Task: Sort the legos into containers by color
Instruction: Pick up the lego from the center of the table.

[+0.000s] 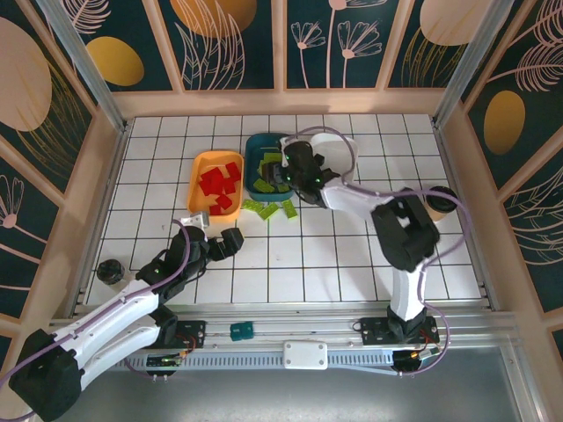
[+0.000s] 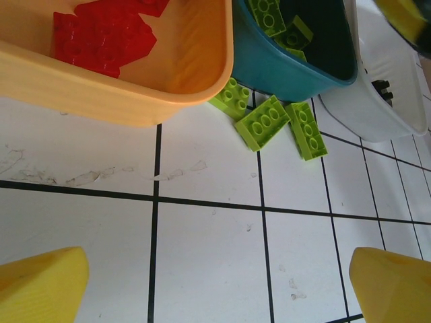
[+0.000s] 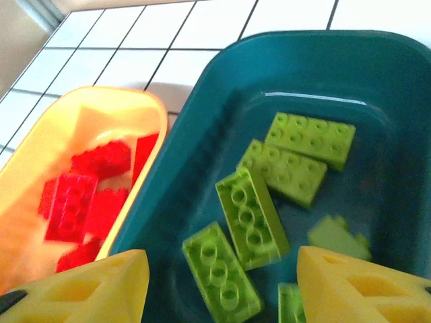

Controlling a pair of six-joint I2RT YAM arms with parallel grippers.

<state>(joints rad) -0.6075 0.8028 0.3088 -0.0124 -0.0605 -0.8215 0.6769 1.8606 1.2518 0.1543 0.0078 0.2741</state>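
My right gripper [image 1: 286, 173] [image 3: 222, 296] hangs open over the dark teal tray [image 1: 258, 142] [image 3: 195, 148], nothing between its yellow fingers [image 3: 81, 289]. Several lime green legos [image 3: 249, 219] lie loose on that tray's floor. The orange-yellow tray [image 1: 197, 169] [image 2: 135, 101] to its left holds several red legos [image 1: 220, 185] [image 2: 108, 33]. Three lime legos [image 1: 271, 209] [image 2: 262, 122] lie on the table in front of the two trays. The white tray [image 1: 339, 141] [image 2: 384, 114] stands right of the teal one, partly hidden by the right arm. My left gripper [image 1: 224, 242] [image 2: 219, 289] is open and empty above bare tiles, short of the loose bricks.
A small teal block [image 1: 241, 331] sits on the rail at the near edge. A brown cup with a black lid [image 1: 440, 200] stands at the right and a small black object [image 1: 110, 271] at the left. Wooden walls enclose the white tiled table [image 1: 352, 255].
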